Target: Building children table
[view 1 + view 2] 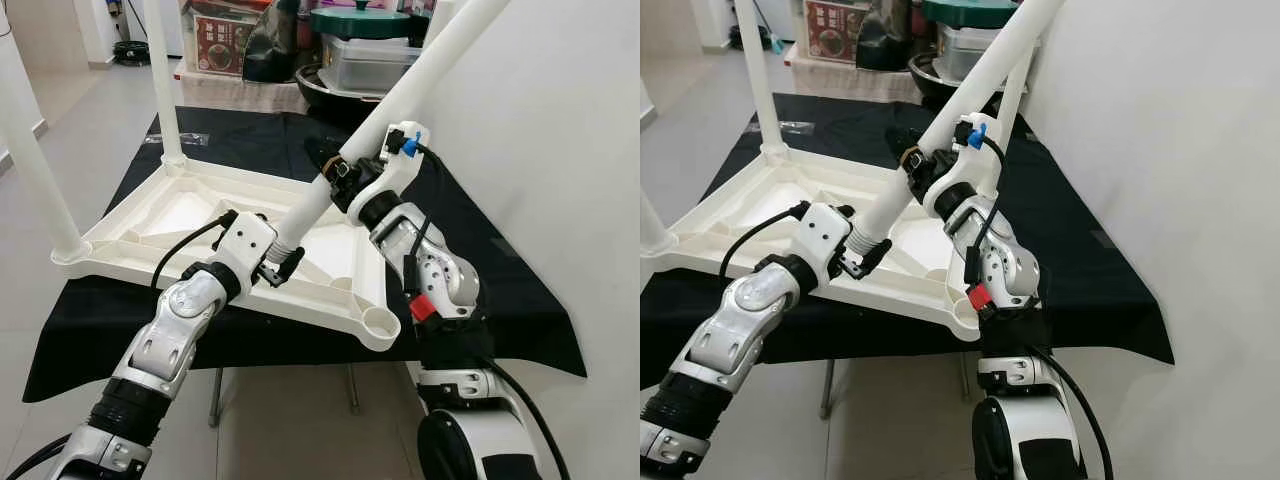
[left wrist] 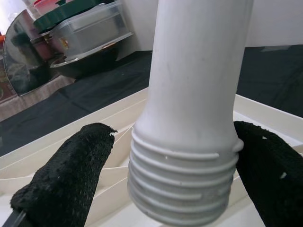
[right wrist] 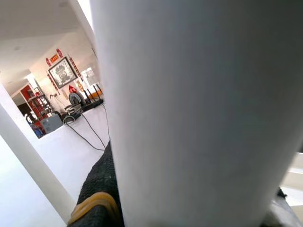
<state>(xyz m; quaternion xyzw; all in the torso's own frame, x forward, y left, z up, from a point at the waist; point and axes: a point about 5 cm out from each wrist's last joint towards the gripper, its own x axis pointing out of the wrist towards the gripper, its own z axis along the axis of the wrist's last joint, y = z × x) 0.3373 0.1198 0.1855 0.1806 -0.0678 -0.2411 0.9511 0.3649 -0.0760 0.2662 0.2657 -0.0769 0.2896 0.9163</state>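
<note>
An upturned white tabletop [image 1: 190, 215] lies on a black-draped desk [image 1: 500, 270], underside facing up. Three white legs already stand upright in it — two at the far corner sockets [image 1: 163, 80], one at the near-left corner [image 1: 35, 170]. A fourth leg [image 1: 400, 95] is held tilted above the tabletop, its threaded end [image 2: 182, 182] low over the ribbed underside and not seated in any socket.

The left gripper [image 1: 278, 268] is at the threaded end of this leg; its jaws are open around the leg, one finger [image 2: 66, 182] on each side. The right gripper [image 1: 335, 172] holds the same leg higher along the shaft, jaws clamped round it. The near-right corner socket [image 1: 380, 322] of the tabletop stands open. Beyond the desk, stacked storage containers [image 1: 360, 55] sit against the wall.
</note>
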